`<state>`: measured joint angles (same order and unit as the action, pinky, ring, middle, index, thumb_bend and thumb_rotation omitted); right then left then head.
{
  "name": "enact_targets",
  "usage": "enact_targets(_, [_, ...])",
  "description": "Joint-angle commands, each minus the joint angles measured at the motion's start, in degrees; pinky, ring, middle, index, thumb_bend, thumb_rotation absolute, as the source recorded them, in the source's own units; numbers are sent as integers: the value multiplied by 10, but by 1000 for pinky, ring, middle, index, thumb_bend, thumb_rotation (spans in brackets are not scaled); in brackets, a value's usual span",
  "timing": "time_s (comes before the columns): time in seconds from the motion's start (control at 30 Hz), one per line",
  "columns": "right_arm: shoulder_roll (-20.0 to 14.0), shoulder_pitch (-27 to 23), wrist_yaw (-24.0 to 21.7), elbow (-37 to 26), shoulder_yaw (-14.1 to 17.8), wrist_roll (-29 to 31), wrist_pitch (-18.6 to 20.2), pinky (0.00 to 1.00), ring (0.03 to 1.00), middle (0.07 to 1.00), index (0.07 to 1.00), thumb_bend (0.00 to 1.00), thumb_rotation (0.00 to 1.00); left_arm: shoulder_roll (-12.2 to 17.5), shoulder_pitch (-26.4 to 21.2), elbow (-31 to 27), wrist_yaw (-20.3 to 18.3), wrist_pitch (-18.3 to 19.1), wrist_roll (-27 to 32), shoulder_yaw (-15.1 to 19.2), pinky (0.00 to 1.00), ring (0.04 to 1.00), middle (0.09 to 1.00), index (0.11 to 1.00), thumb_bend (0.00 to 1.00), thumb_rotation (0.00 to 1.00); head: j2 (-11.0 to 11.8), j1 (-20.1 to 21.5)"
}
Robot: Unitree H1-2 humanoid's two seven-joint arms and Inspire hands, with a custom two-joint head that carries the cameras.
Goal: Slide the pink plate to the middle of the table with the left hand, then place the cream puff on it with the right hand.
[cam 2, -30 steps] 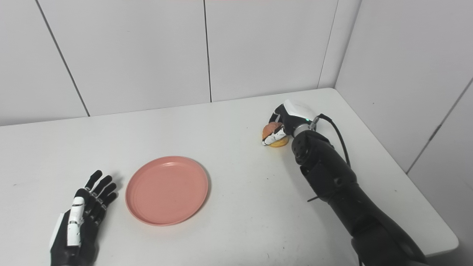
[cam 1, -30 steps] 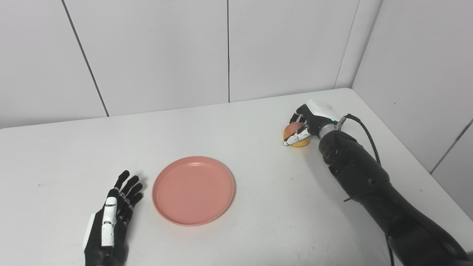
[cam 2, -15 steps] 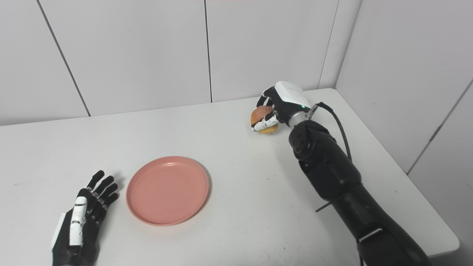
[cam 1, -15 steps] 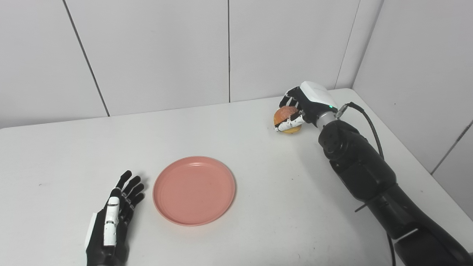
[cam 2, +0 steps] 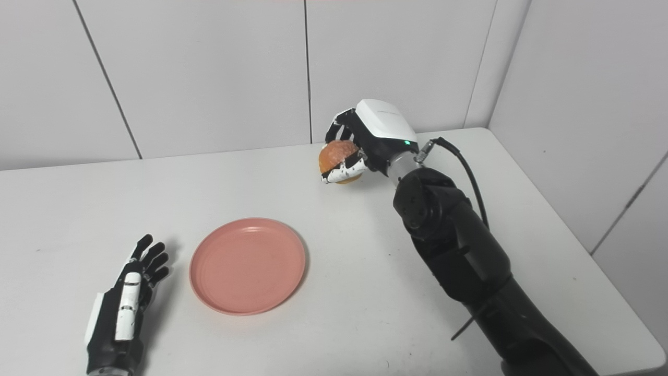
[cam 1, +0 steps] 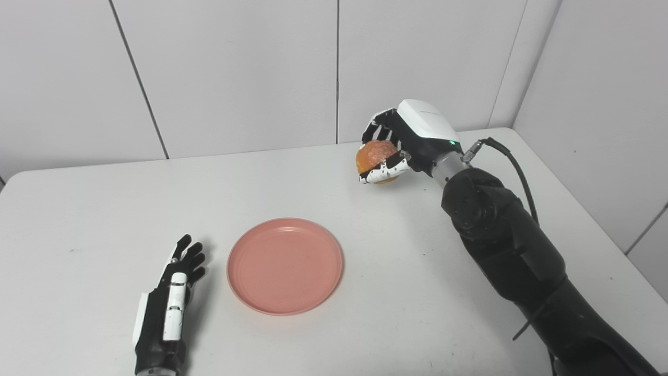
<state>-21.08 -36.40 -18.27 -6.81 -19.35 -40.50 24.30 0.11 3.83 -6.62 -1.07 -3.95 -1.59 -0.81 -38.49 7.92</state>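
The pink plate lies flat near the middle of the white table, with nothing on it. My left hand rests open on the table just left of the plate, fingers stretched forward, not touching it. My right hand is shut on the golden-brown cream puff and holds it in the air above the far right part of the table, well beyond and to the right of the plate. Its fingers and thumb cover parts of the puff.
White wall panels stand along the table's far edge and right side. My right arm crosses the right side of the table with a black cable looping above it. The table's right edge is near.
My right hand has lifted the cream puff off the table and carried it up and leftward. The camera has shifted a little. The plate stays where it was, but my left hand has turned a little.
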Motion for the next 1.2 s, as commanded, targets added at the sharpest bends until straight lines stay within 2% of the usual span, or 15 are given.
enact_targets(0.0, [9,-31,-6,-23,0,-1,-9,262,342,414,485,512,125,-19,20,-2,12,-20,-15,-11,904,910,906,899,527,1000,-1,-4])
enact_targets(0.17, [28,-27,-19,-29,-25,-10,-29,278,335,405,486,513,126,-31,22,-16,33,-21,-44,-26,913,920,910,904,509,1000,-6,-31])
enact_targets(0.4, [45,-19,-33,-26,-48,1,-59,240,316,400,486,513,125,-54,22,-28,56,-2,-73,-42,894,914,908,902,502,1000,-14,-68])
enact_targets(0.73, [84,-9,-39,-28,-80,-15,-55,258,338,428,486,515,127,-73,16,-32,76,10,-110,-54,860,890,894,888,471,1000,-27,-117])
enact_targets(0.97, [101,0,-58,-18,-102,-24,-52,290,370,458,487,515,130,-86,14,-41,79,25,-110,-57,848,891,894,876,452,1000,-31,-130])
enact_targets(1.17, [117,6,-50,10,-112,-19,-68,274,357,456,488,514,128,-93,14,-46,81,29,-109,-57,854,896,898,877,461,1000,-34,-135])
